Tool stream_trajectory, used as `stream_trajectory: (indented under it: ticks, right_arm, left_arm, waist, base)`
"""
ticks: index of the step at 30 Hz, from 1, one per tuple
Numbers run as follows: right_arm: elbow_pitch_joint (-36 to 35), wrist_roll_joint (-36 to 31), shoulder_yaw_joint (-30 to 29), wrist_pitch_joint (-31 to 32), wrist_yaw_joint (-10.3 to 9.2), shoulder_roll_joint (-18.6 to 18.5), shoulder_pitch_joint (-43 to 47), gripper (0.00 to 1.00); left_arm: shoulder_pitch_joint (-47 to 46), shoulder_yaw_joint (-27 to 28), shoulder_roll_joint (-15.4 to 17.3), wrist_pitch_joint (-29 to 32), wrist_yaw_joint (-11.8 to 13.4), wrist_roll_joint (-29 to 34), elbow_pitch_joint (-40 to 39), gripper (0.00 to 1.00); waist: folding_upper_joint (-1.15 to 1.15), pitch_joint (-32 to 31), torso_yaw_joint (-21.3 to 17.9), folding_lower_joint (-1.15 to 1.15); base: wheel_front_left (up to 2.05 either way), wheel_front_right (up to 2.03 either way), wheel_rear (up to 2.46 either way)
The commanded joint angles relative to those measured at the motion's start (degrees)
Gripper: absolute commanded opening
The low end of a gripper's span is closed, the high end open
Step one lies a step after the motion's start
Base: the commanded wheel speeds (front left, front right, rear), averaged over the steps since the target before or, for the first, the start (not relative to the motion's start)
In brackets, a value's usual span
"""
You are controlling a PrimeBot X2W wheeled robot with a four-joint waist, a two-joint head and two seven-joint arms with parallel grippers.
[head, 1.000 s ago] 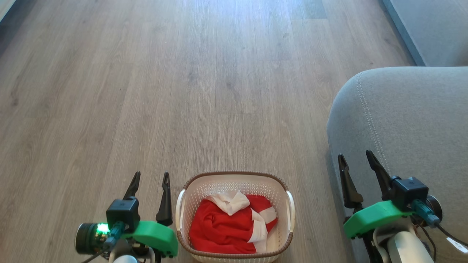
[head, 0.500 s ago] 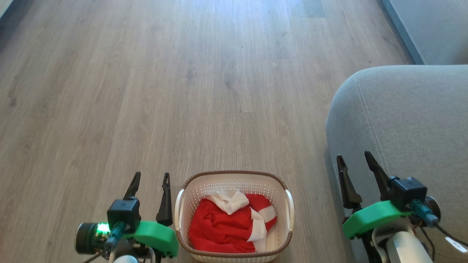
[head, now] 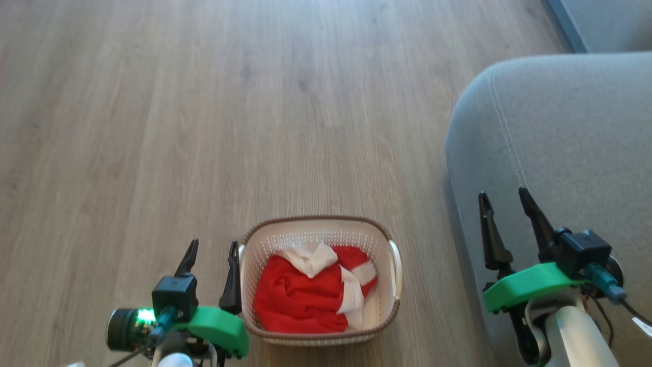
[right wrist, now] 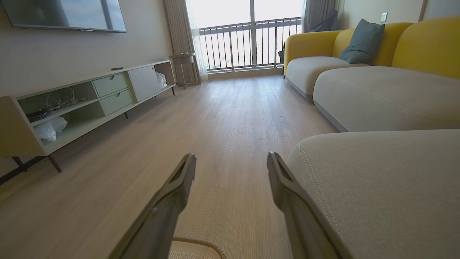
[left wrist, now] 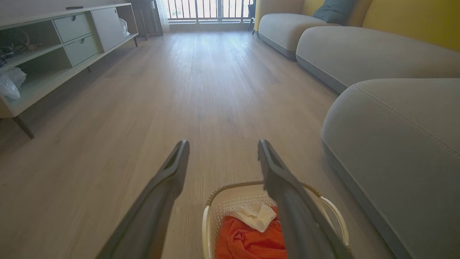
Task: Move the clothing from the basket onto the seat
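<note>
The white perforated basket (head: 389, 300) with a brown rim stands on the wood floor at the bottom middle of the head view. Bunched inside it lies the red-and-white clothing (head: 300, 298), a white sleeve on top. In the left wrist view the basket (left wrist: 212, 212) and clothing (left wrist: 248, 237) lie low between the fingers. The grey seat (head: 560, 148) with light stitching fills the right side. My left gripper (head: 213, 250) hovers open just left of the basket, holding nothing. My right gripper (head: 504, 196) is open and empty over the seat's front edge. The seat (right wrist: 388, 187) lies right of my right gripper (right wrist: 230, 160).
A low pale TV cabinet (right wrist: 82, 104) on thin legs runs along the left wall. More grey cushions (right wrist: 377, 93) with yellow backs line the right side. Wood floor (head: 229, 117) stretches ahead toward a balcony railing (right wrist: 248, 43).
The head camera has tilted down and the picture shifted, so basket and seat sit higher in view. The right gripper stands a little higher in the picture. Both grippers stay open.
</note>
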Motion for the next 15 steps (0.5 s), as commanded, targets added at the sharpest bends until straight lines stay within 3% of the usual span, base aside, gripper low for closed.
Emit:
stream_trajectory:
  ticks: [1, 15]
  right_arm:
    - [-2.05, -0.12, 1.71, -0.61, 0.41, -0.37, -2.36, 1.0]
    - [-9.22, -2.58, 0.97, -0.61, 0.41, -0.37, -6.43, 1.0]
  left_arm:
    - [-3.69, 1.76, -0.13, -0.72, -0.32, 0.14, -1.37, 1.0]
    - [-18.99, 2.21, -0.13, -0.72, -5.2, 3.98, 9.32, 1.0]
  waist:
    - [0.0, 2.3, -0.9, 0.0]
    - [0.0, 26.29, -3.27, 0.0]
  base:
    - [0.0, 0.0, 0.0]
    - [0.0, 0.0, 0.0]
